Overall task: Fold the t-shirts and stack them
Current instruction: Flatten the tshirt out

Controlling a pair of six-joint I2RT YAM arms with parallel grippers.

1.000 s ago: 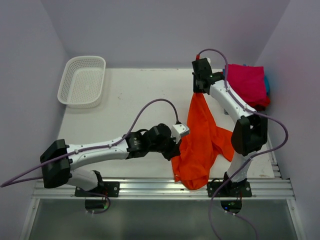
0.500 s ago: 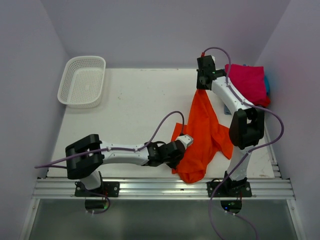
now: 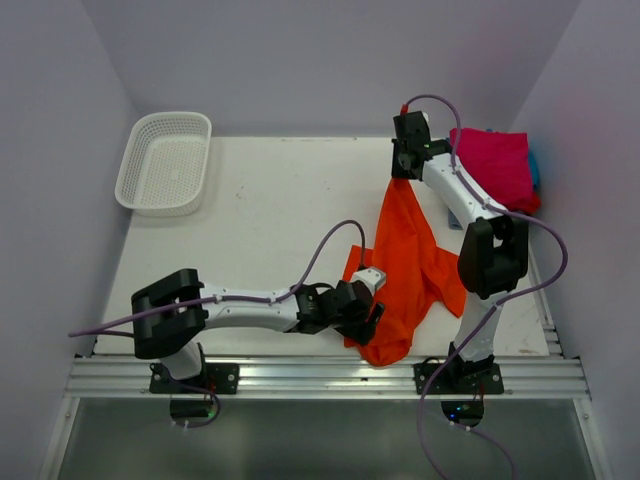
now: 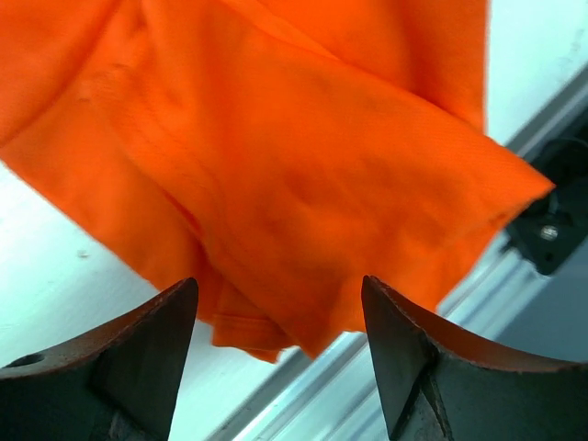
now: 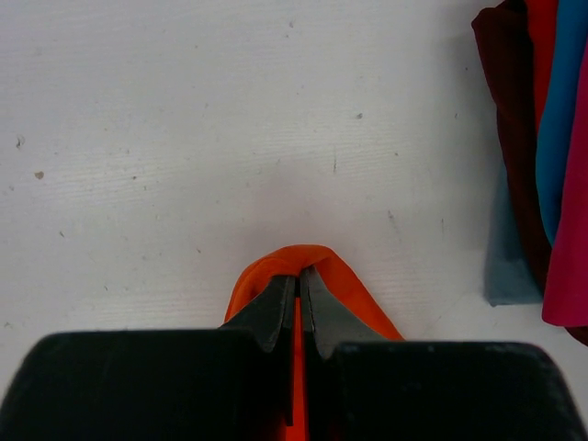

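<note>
A bright orange t-shirt point(image 3: 408, 265) lies stretched from the far right toward the near edge of the table. My right gripper point(image 3: 402, 178) is shut on its far end; in the right wrist view a fold of orange cloth point(image 5: 342, 277) bulges around that gripper point(image 5: 299, 273). At the shirt's near-left hem my left gripper point(image 3: 375, 318) stands open. In the left wrist view the orange cloth point(image 4: 303, 156) lies just beyond this gripper point(image 4: 277, 285) and nothing is pinched between its dark fingers point(image 4: 138, 358). A stack of folded t-shirts point(image 3: 495, 165), magenta on top, sits at the far right.
A white lattice basket point(image 3: 165, 160) stands at the far left corner. An aluminium rail point(image 3: 320, 378) runs along the near edge, close under the shirt's hem. Maroon, blue and pink edges of the stack point(image 5: 542, 138) show right of my right gripper.
My left arm lowered toward the table with the shirt's near hem, then its jaws opened and let the cloth go. My right gripper shifted slightly farther back, still shut on the shirt.
</note>
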